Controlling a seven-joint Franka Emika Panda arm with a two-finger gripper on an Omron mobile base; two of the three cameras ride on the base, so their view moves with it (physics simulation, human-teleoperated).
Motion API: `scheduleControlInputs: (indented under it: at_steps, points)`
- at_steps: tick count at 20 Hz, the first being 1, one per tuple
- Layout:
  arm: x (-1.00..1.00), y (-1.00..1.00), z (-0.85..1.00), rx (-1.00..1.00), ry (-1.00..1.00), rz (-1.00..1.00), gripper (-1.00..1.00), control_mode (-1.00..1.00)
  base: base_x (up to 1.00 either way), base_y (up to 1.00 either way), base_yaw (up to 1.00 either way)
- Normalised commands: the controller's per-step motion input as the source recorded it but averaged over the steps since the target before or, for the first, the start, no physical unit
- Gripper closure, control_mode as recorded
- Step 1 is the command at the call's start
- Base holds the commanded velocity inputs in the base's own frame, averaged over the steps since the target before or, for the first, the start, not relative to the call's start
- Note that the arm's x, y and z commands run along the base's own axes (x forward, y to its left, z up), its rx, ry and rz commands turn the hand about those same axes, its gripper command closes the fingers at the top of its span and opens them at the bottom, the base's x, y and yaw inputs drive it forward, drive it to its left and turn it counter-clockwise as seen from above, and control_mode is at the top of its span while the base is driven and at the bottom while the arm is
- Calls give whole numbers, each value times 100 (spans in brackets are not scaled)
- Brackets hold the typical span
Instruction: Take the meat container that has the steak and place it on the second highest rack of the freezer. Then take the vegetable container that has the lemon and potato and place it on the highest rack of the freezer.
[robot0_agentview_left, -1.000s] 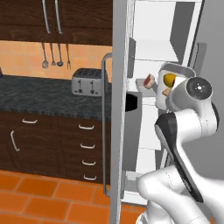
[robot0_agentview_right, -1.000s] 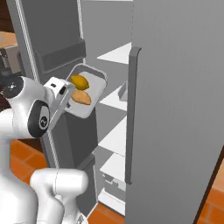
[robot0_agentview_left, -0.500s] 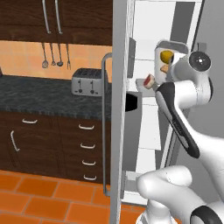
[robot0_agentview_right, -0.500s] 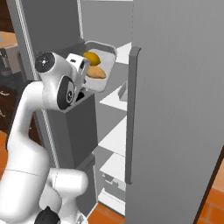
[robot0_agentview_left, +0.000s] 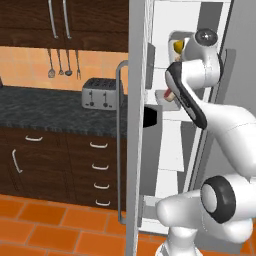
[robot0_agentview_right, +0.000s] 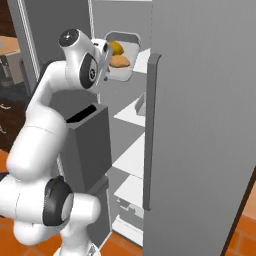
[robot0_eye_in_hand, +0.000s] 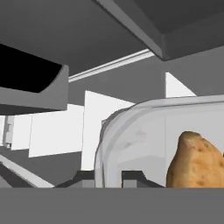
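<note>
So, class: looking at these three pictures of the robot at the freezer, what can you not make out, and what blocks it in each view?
- The lemon: left base view, mostly behind the arm.
- The potato: hand view, cut off by the bottom and right edges.
- The steak: left base view, partly covered by the arm.
- The pincer's grip on the vegetable container: right base view, hidden by the hand.
</note>
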Motion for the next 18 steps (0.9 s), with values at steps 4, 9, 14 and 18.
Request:
scheduleControlInputs:
  at_steps: [4,9,14,18]
  points:
    - [100,-45,0,0,7,0,100,-100,0,0,0]
    - [100,-35,-6,0,8,0,100,-100,0,0,0]
    - [97,-9,-46,-1,4,0,100,-100,0,0,0]
    - [89,-4,-24,0,-3,0,100,-100,0,0,0]
